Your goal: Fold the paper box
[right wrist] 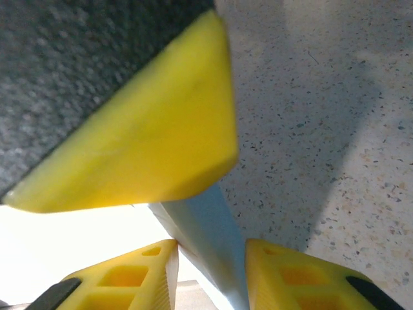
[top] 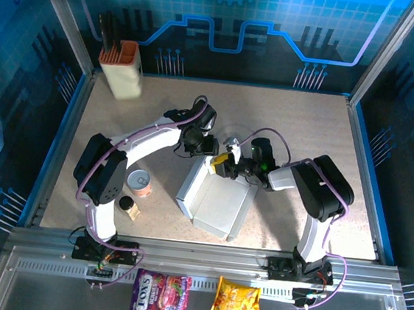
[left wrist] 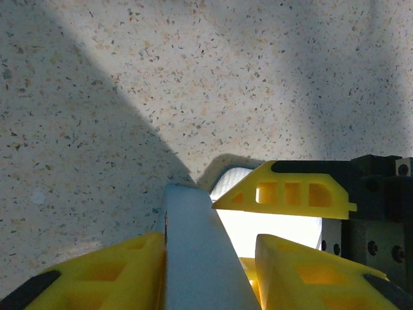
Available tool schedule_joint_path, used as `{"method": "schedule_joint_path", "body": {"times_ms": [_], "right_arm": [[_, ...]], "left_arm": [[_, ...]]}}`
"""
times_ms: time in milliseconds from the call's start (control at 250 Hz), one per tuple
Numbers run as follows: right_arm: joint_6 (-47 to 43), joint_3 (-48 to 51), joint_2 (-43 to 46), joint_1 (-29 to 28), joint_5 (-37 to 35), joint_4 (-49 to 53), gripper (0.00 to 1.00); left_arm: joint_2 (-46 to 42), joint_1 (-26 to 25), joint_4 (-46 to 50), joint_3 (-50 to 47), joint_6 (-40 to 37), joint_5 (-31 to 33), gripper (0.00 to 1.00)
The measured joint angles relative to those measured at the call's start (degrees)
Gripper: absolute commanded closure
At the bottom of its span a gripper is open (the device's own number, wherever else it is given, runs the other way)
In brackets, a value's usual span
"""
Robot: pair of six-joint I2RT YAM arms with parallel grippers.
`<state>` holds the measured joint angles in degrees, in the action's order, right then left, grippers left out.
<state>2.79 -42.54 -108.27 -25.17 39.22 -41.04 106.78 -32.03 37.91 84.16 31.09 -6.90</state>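
The paper box point(top: 217, 200) lies mid-table as a shallow white-grey tray with raised walls. Both grippers meet at its far wall. My left gripper point(top: 206, 149) comes in from the left, and in the left wrist view that gripper point(left wrist: 210, 242) has the thin cardboard wall point(left wrist: 193, 258) between its yellow fingers point(left wrist: 97, 278), shut on it. My right gripper point(top: 225, 164) reaches in from the right. In the right wrist view it point(right wrist: 211, 245) is closing on the same wall point(right wrist: 206, 226), with the left gripper's yellow finger point(right wrist: 148, 129) close above.
A tall cream holder with an orange top point(top: 121, 68) stands at the back left. A small can point(top: 139, 183) and a dark little piece point(top: 127, 206) sit near the left arm's base. Two snack bags point(top: 160, 297) point(top: 236, 305) lie on the front rail.
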Motion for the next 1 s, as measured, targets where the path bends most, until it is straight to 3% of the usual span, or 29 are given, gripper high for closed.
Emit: {"method": "schedule_joint_path", "body": {"times_ms": [340, 567, 807, 999], "right_arm": [[4.8, 0.2, -4.2, -1.2, 0.2, -9.6, 0.72], [6.0, 0.7, -4.8, -1.7, -1.9, -12.7, 0.83], [5.4, 3.1, -4.7, -4.3, -10.5, -17.7, 1.0], [5.3, 4.5, -4.6, -7.7, -19.4, -21.1, 1.0]], "left_arm": [[0.0, -0.1, -0.1, 0.0, -0.2, 0.0, 0.59], [0.0, -0.1, -0.1, 0.0, -0.2, 0.3, 0.59], [0.0, -0.1, -0.8, 0.0, -0.1, 1.3, 0.58], [-0.6, -0.1, -1.0, -0.7, 0.1, 2.5, 0.56]]}}
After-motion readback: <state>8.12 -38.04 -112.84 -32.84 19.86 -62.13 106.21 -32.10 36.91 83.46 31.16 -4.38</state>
